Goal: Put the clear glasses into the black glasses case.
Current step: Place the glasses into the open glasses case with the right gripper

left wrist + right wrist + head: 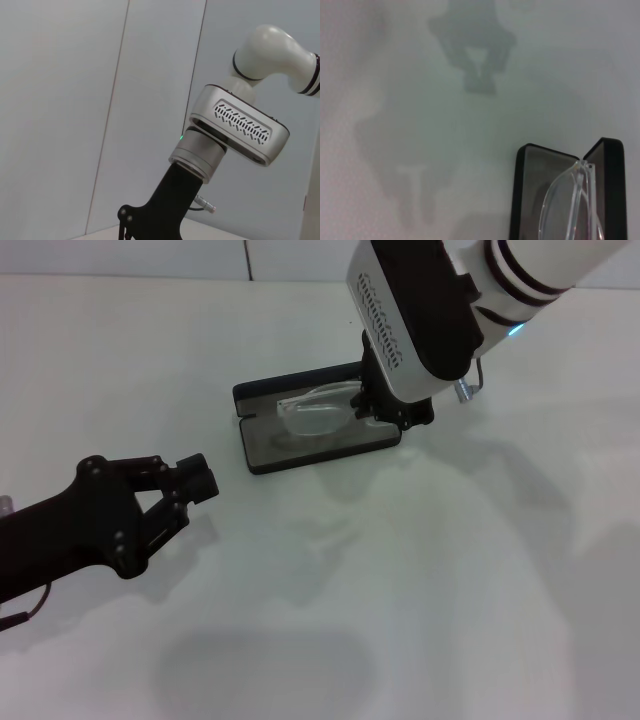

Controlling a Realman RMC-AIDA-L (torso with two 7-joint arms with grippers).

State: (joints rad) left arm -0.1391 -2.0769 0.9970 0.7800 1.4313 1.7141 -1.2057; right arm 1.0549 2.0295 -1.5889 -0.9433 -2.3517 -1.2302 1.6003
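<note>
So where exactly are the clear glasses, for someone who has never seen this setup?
On the white table, find the open black glasses case under the right gripper. The clear glasses are over its grey lining at the gripper: fully see-through, unlike the dark case around them.

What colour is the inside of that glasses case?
Grey lining inside the black glasses case; head view shows it best.

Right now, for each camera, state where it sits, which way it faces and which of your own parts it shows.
Head view: high, looking down on the white table; shows the left gripper hovering and the right gripper at the open black glasses case.
Left wrist view: faces the wall, catching the right arm.
Right wrist view: looks down at the clear glasses over the case; no fingers visible.
Head and right wrist views share glasses and case.
</note>
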